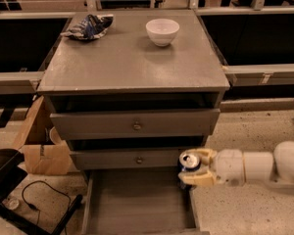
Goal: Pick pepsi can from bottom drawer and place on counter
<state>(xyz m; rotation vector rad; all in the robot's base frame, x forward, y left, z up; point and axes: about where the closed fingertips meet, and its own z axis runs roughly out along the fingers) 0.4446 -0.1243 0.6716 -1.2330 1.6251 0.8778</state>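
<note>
The pincer (191, 171) is closed around the pepsi can (189, 160), its pale fingers (206, 154) clasping the can from the right side. The can stands upright with its silver top facing up. It is held below the front right corner of the bench (127, 62), level with the right end of the middle drawer (112, 159) and over the right rim of the bottom drawer (137, 199). The white arm (257, 166) reaches in from the right.

The bottom drawer is pulled out toward the front, and its grey plank floor is bare where it shows. The top drawer (103, 125) and the middle drawer each carry a round knob and sit slightly ajar.

On the bench, a white bowl (162, 31) sits near the back edge, right of the middle. A crumpled blue-and-white chip bag (88, 26) lies at the back left corner, well apart from the bowl.

On the floor off the bench's left edge stands a cardboard box (41, 153), with a black cable (39, 199) looped in front of it.
</note>
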